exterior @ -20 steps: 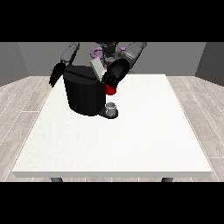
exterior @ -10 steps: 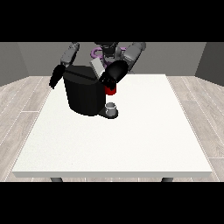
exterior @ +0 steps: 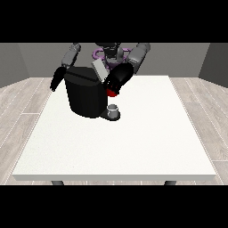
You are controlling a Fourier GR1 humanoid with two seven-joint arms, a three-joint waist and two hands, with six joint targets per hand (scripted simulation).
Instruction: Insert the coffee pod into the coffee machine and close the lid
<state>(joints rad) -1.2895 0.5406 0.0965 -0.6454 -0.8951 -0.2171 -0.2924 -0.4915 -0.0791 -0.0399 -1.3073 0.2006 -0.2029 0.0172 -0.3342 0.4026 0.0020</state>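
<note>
A small grey thing [exterior: 114,108] stands on the low base at the foot of the coffee machine [exterior: 84,95], on the side nearer the middle of the table. From here I cannot tell whether it is the coffee pod or a cup belonging to the machine.

The machine is a black, boxy body standing on the far left part of the white table [exterior: 133,147]. Its lid [exterior: 99,70] is up, a pale grey flap tilted back above the top of the body.

Just above the grey thing, a red thing at the machine [exterior: 112,92] shows beneath the dark hand at the view's right [exterior: 118,79]. That hand reaches down over the machine's upper right corner, close against the raised lid. How its fingers lie I cannot tell; they merge into one black shape.

The hand at the view's left [exterior: 56,80] hangs beside the machine's far left edge, pointing downward. It looks long and straight, and nothing shows in it.

Behind the machine the robot's torso [exterior: 111,51] is partly hidden, grey upper arms angling out to either side.
</note>
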